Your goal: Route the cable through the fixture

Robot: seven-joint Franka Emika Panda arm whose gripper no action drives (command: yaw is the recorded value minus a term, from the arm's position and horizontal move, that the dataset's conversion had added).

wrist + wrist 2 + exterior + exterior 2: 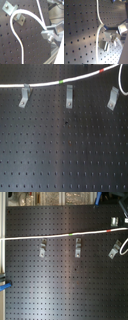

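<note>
Gripper (51, 35) closed on long thin white cable (45, 83) at right edge. Cable above three grey metal clips (69, 97), unrouted. Next: lower into clips.

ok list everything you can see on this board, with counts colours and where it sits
cable: one, white with a short green band and a short red band, stretched across the top of the first exterior view, above the clips, looping at that view's right edge
clips: three, silver metal, in a row below the cable; a fourth small one sits higher, at the second exterior view's right
board: one, black, perforated, fills the scene
blue objects: two, at the second exterior view's left edge and top edge
gripper: silver, cable at its fingers in the first wrist view
</note>
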